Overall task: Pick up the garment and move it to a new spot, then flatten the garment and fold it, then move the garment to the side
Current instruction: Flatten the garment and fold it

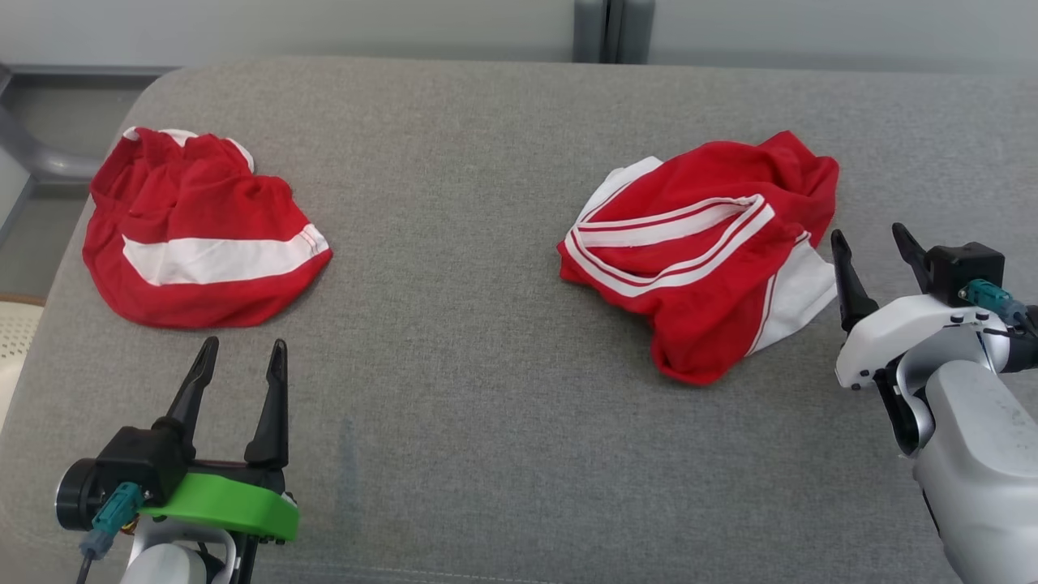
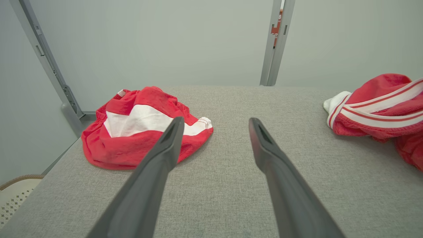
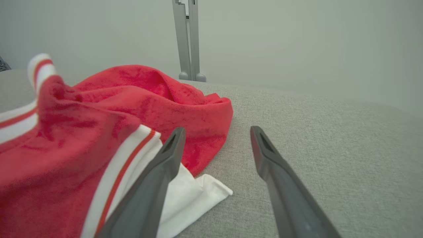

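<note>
Readable text, labels, brands, numbers, signs: none legible in any view.

Note: orange-red patch (image 2: 275, 30) in the slot of the grey upright post (image 2: 267, 62). It is too small to tell whether it carries any print.
</note>
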You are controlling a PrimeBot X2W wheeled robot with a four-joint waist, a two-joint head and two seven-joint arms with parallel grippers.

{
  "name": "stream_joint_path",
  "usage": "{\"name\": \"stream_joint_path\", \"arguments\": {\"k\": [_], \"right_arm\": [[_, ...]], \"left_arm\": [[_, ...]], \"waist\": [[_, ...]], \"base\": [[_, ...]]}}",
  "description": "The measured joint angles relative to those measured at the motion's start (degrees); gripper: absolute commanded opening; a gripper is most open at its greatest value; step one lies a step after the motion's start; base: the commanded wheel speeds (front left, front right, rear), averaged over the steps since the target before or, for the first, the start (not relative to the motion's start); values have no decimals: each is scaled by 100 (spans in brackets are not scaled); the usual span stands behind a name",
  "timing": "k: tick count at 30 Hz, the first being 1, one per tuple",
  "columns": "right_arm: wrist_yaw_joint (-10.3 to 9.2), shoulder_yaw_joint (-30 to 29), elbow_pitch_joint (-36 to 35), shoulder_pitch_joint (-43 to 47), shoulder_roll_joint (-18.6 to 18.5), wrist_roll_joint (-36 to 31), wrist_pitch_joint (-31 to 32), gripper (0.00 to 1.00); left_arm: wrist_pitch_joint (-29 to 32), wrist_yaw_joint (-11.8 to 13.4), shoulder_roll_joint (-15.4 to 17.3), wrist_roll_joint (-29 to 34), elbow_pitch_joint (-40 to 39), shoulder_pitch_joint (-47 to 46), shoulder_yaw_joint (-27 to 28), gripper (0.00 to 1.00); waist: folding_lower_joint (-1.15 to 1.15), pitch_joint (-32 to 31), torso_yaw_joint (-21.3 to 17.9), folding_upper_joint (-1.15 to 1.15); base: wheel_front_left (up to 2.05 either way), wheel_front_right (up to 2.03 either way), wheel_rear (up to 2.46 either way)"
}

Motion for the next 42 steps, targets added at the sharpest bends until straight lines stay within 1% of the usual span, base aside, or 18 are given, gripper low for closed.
{"name": "stream_joint_path", "arguments": {"k": [6, 12, 16, 17, 18, 19, 23, 26, 31, 34, 37, 42], "right_arm": [[0, -49, 802, -293, -11, -9, 0, 100], [0, -146, 1160, -318, 107, -9, 0, 100], [0, -208, 1301, -283, 153, -8, -19, 100], [0, -209, 1371, -280, 167, -4, -20, 84], [0, -194, 1446, -287, 193, 11, -26, 17], [0, -191, 1514, -309, 219, 42, -27, 0], [0, -141, 1611, -328, 283, 120, -42, 0], [0, -129, 1485, -244, 331, 249, -16, 0], [0, 80, 563, 205, 458, 470, -9, 0], [0, 360, -111, 559, 616, 646, -8, 0], [0, 810, -847, 864, 714, 853, -8, 0], [0, 1613, -1785, 1104, 886, 1145, -9, 0]], "left_arm": [[0, 0, -3, -41, 5, -157, -49, 100], [0, 0, -9, -56, 29, -185, -55, 100], [0, 0, -11, -55, 38, -200, -24, 100], [0, 0, -11, -55, 42, -201, -21, 100], [0, 0, -11, -54, 45, -202, -22, 100], [0, 0, -12, -54, 52, -202, -20, 100], [0, 0, -7, -36, 90, -201, 3, 100], [0, 0, -7, -20, 125, -168, -1, 100], [0, 0, -14, 15, 158, -2, 47, 100], [1, 0, -16, 34, 166, 130, 112, 100], [0, 0, -20, 66, 158, 241, 170, 100], [0, 0, -24, 103, 132, 320, 208, 100]], "waist": [[0, 360, 219, 0], [0, 482, 396, 0], [0, 472, 400, 0], [0, 467, 395, 0], [0, 458, 389, 0], [0, 448, 380, 0], [0, 381, 330, 0], [0, 271, 301, 0], [0, -11, 256, 0], [0, -211, 232, 0], [0, -418, 210, 0], [0, -665, 198, 0]], "base": [[0, 0, 0], [0, 0, 0], [0, 0, 0], [0, 0, 0], [0, 0, 0], [0, 0, 0], [0, 0, 0], [0, 0, 0], [0, 0, 0], [0, 0, 0], [0, 0, 0], [0, 0, 0]]}}
